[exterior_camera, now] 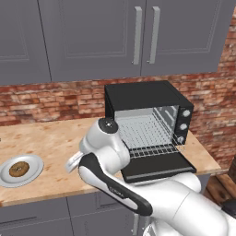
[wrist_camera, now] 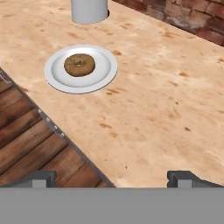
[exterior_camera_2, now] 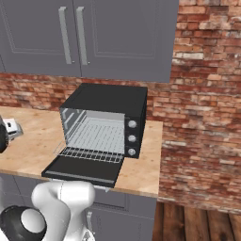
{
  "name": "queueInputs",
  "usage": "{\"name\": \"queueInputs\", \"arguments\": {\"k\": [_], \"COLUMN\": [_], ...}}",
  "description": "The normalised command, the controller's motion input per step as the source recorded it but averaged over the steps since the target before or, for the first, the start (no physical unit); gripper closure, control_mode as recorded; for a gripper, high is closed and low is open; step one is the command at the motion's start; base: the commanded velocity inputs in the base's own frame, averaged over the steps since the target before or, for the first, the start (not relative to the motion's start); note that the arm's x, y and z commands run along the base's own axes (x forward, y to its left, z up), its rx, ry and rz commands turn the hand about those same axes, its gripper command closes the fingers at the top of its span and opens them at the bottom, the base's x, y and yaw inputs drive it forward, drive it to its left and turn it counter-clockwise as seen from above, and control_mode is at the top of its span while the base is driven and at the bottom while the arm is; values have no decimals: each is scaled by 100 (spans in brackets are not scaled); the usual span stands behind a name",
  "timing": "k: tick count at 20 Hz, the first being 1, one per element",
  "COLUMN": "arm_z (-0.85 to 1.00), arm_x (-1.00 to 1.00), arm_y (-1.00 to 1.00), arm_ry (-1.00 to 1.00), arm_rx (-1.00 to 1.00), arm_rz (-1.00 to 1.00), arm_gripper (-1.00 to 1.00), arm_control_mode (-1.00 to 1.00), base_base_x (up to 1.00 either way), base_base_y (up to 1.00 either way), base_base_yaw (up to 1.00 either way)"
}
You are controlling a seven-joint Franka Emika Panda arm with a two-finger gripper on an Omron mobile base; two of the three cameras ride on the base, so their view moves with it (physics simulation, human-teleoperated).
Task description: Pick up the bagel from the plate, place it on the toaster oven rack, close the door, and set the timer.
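Note:
The brown bagel [wrist_camera: 79,64] lies in the middle of the light plate [wrist_camera: 103,78] on the wooden counter. From the left base view the bagel [exterior_camera: 19,169] and plate [exterior_camera: 35,167] sit at the counter's front left. My gripper [wrist_camera: 111,180] is open, its fingertips wide apart and holding nothing, a good way short of the plate and above the counter's front edge. The black toaster oven [exterior_camera: 138,94] stands to the right with its door [exterior_camera: 156,167] folded down flat. The wire rack [exterior_camera: 150,150] shows at the cavity's mouth, bare.
A white cylindrical cup [wrist_camera: 89,9] stands just beyond the plate. Three knobs [exterior_camera_2: 132,138] run down the oven's right side. Grey cabinets [exterior_camera: 92,37] hang above, with a brick wall [exterior_camera_2: 202,117] behind. The wooden floor [wrist_camera: 26,140] lies below the counter edge.

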Motion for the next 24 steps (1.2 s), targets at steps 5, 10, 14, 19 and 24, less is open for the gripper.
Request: {"name": "queueInputs", "arguments": {"k": [5, 10, 14, 19, 24], "arm_z": [-13, -4, -1, 0, -8], "arm_x": [-14, -4, 0, 0, 0], "arm_y": [39, 34, 31, 25, 12], "arm_ry": [0, 0, 0, 0, 0], "arm_rx": [3, 3, 2, 0, 0], "arm_rz": [7, 6, 4, 1, 0], "arm_gripper": [-100, -100, -100, -100, -100], "arm_control_mode": [-100, -100, -100, -100, -100], "base_base_x": [0, 0, 0, 0, 0], "base_base_y": [0, 0, 0, 0, 0], "base_base_yaw": [0, 0, 0, 0, 0]}}
